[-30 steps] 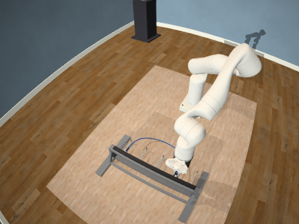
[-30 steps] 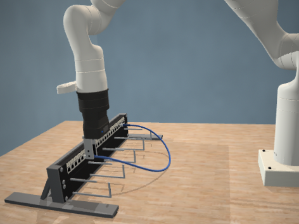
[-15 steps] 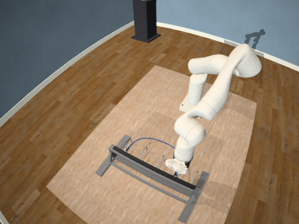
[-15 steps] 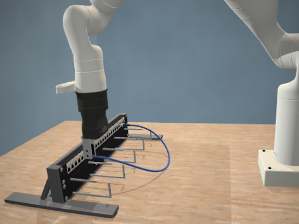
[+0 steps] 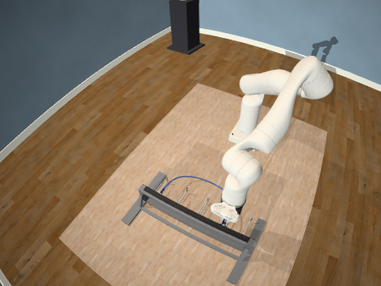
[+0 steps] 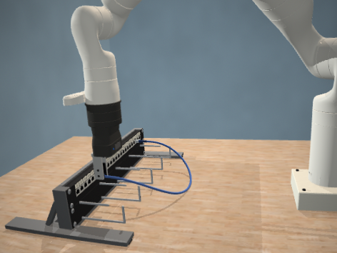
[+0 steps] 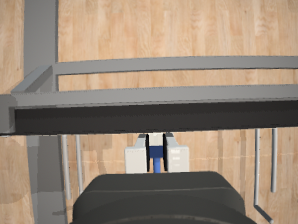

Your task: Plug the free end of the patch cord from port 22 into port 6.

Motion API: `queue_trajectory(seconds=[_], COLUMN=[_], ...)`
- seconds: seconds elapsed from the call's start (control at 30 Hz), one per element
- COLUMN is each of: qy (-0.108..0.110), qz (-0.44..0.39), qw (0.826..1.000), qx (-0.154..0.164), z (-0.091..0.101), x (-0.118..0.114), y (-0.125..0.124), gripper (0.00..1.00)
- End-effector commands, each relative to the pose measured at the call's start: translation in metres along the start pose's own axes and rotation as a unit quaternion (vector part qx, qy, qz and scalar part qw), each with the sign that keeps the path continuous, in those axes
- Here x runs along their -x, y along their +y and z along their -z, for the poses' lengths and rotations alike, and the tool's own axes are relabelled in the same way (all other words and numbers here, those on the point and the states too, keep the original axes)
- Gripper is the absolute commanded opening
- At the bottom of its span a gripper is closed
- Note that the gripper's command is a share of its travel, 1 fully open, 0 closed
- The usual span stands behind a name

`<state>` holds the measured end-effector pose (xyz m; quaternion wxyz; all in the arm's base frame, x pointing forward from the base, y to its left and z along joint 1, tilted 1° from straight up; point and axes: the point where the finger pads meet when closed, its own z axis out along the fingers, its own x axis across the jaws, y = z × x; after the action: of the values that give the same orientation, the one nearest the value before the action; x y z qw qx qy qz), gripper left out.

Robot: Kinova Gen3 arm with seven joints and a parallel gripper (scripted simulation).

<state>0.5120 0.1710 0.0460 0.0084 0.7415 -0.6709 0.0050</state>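
A pale wood table top (image 5: 121, 194) (image 6: 228, 214) (image 7: 175, 30) lies under your work. On it, the dark blue plug (image 5: 224, 222) (image 7: 156, 151) is at the black patch panel's (image 5: 194, 212) (image 6: 89, 201) (image 7: 90, 120) face, gripped by your narrowed two-finger gripper (image 5: 224, 221) (image 6: 101, 176) (image 7: 156, 146). You can't confirm port 6 or the latch. The thin blue cord (image 5: 190, 176) (image 6: 190, 175) (image 7: 157, 165) arcs to the panel's far end; the grey metal rack (image 5: 133, 214) (image 6: 61, 205) (image 7: 175, 94) stands upright. You likely still need to check full travel, release and let the cord settle.
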Motion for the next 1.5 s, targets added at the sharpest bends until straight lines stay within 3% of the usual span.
queue_trajectory(seconds=[0.0,0.2,0.23,1.47], qy=[0.000,0.000,0.000,0.000], qz=[0.000,0.000,0.000,0.000], qw=[1.000,1.000,1.000,1.000], qx=[-0.009,-0.008,-0.001,-0.001], z=[0.0029,0.0030,0.0013,0.0013], x=[-0.0007,-0.0008,-0.0001,-0.0001], y=[-0.0074,-0.0071,-0.0003,-0.0003], gripper=[0.00,0.00,0.73,0.73])
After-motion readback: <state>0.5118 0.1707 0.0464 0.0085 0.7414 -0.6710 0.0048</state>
